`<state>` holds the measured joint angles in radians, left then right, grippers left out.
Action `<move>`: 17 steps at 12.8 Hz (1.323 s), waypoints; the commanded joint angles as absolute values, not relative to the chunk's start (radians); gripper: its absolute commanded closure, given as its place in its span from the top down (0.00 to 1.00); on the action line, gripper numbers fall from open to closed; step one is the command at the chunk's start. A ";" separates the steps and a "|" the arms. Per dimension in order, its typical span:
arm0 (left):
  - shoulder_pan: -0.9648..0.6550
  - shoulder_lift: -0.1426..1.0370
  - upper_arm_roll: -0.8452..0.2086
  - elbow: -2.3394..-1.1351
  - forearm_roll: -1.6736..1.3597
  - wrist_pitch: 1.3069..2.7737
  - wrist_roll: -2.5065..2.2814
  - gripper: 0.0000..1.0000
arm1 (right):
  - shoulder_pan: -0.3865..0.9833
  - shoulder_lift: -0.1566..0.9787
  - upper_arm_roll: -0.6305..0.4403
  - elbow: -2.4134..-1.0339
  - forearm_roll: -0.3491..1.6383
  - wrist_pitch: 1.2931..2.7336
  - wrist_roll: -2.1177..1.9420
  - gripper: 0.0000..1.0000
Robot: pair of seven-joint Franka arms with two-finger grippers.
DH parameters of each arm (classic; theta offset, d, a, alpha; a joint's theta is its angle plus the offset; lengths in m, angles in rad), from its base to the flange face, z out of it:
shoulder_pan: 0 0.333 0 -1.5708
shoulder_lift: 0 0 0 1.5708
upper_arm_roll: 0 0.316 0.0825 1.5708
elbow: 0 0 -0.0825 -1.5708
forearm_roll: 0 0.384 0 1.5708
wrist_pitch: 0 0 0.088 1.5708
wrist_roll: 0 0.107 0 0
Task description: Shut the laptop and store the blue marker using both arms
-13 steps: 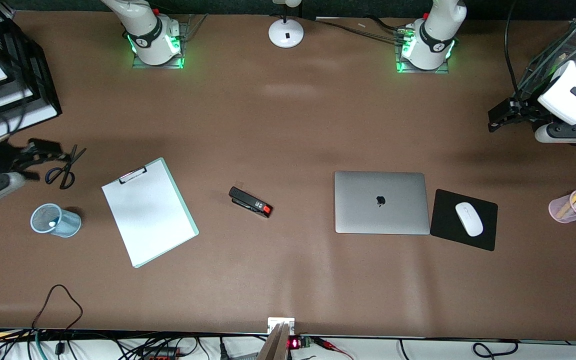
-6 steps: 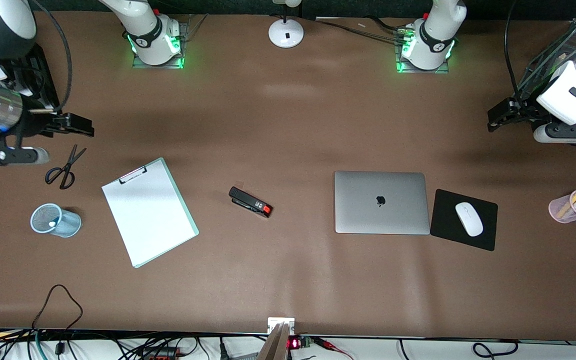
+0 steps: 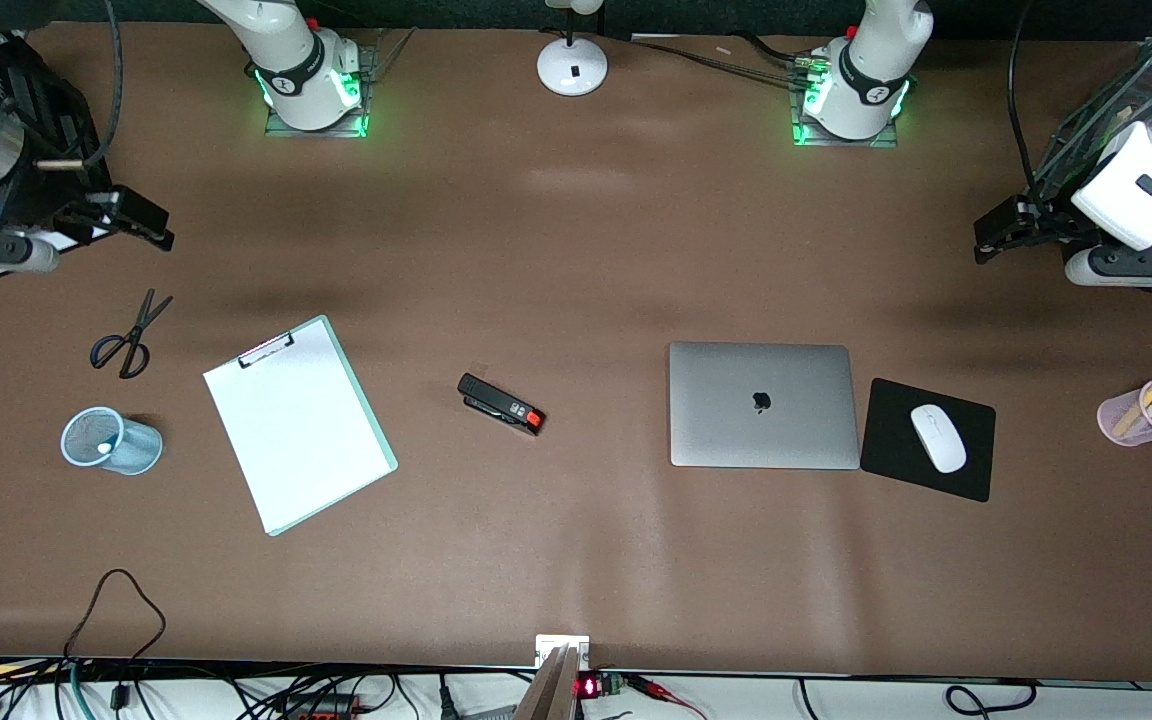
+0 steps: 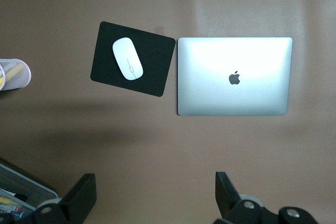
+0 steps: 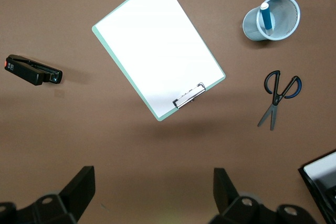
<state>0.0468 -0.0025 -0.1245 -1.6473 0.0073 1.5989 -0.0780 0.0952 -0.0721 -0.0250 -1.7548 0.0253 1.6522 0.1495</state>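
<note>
While both arms hang raised at the table's two ends, each gripper has its fingers spread wide with nothing between them. The left gripper (image 3: 994, 228) is up over bare table at the left arm's end, its black fingers (image 4: 81, 199) far apart in its wrist view, touching nothing. The right gripper (image 3: 141, 218) is up over bare table at the right arm's end, above the scissors (image 3: 128, 335); its fingers (image 5: 79, 187) are likewise wide apart and empty.

The laptop (image 3: 763, 404) lies flat and shut, lid up with the dark logo showing, just beside the black mouse pad (image 3: 886, 465) that carries a white mouse (image 3: 938, 438). The blue marker (image 5: 266, 15) stands inside the pale mesh cup (image 3: 111, 440), which sits nearer the front camera than the scissors and beside the clipboard (image 3: 298, 424). A black stapler (image 3: 500, 404) lies between clipboard and laptop. A pink cup of pens (image 3: 1148, 412) stands at the left arm's end
</note>
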 commanded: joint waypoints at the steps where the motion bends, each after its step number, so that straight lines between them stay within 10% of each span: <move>1: 0.058 -0.014 -0.132 -1.655 -0.008 1.608 -0.055 1.00 | 0.094 -0.120 -0.020 -1.810 0.011 1.694 0.152 1.00; 17: 0.058 -0.014 -0.133 -1.654 -0.008 1.601 -0.054 1.00 | 0.089 -0.094 -0.028 -1.758 0.015 1.692 -0.029 1.00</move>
<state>0.0468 -0.0025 -0.1247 -1.6473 0.0073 1.5990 -0.0750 0.0924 -0.0970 -0.0323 -1.7753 0.0252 1.6970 -0.0046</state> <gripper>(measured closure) 0.000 0.000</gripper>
